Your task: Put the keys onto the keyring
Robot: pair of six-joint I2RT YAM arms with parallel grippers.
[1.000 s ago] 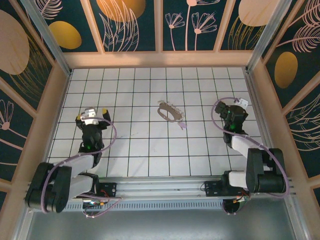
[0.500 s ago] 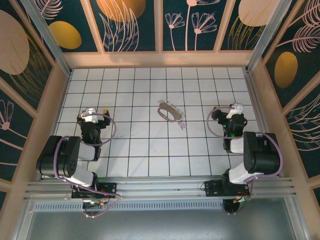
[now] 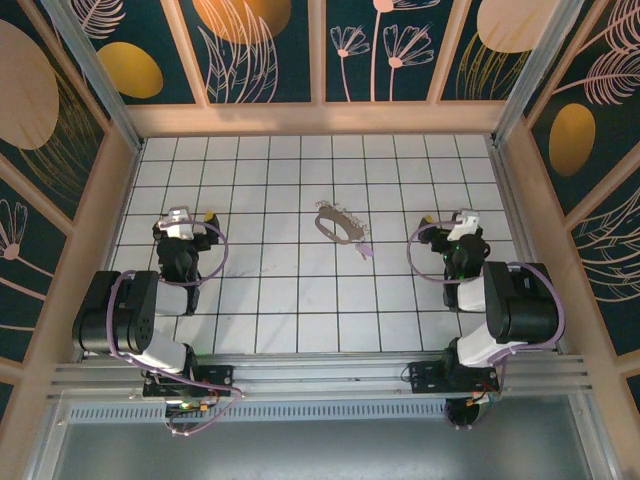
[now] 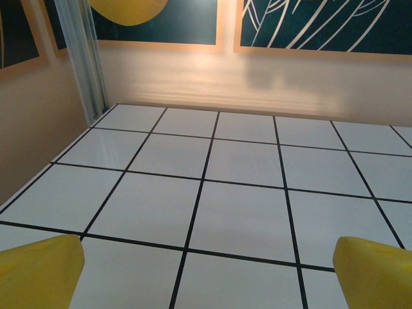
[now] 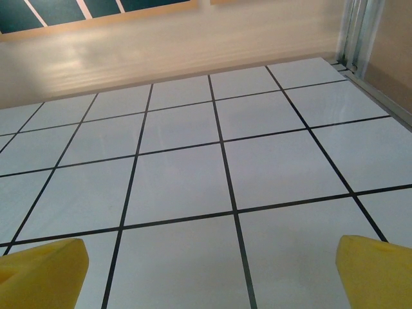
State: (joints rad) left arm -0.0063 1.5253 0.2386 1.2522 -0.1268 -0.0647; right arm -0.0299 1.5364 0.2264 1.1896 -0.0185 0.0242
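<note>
The keyring (image 3: 338, 222), a broad flat taupe oval band with a frilly edge, lies flat on the white tiled floor near the middle. A small lilac-headed key (image 3: 364, 247) lies just off its near right edge, outside the loop. My left gripper (image 3: 183, 219) is far to the left of the ring, open, with nothing in it. Its yellow fingertips (image 4: 40, 271) stand wide apart over bare tiles, and the left gripper (image 4: 209, 277) holds nothing. My right gripper (image 3: 450, 224) is to the right of the ring, open and empty. The right wrist view shows its yellow fingertips (image 5: 42, 273) spread over bare tiles.
Pale wooden walls (image 3: 320, 117) with dark floral panels close in the floor on three sides. A metal corner post (image 4: 84, 61) stands ahead and left of the left gripper. Purple cables (image 3: 222, 262) loop beside both arms.
Both arms have swung their elbows forward toward the table, upper links still slanting outward. The left gripper drew slightly farther back and the right gripper shifted a little left. Ring and key have not moved.
</note>
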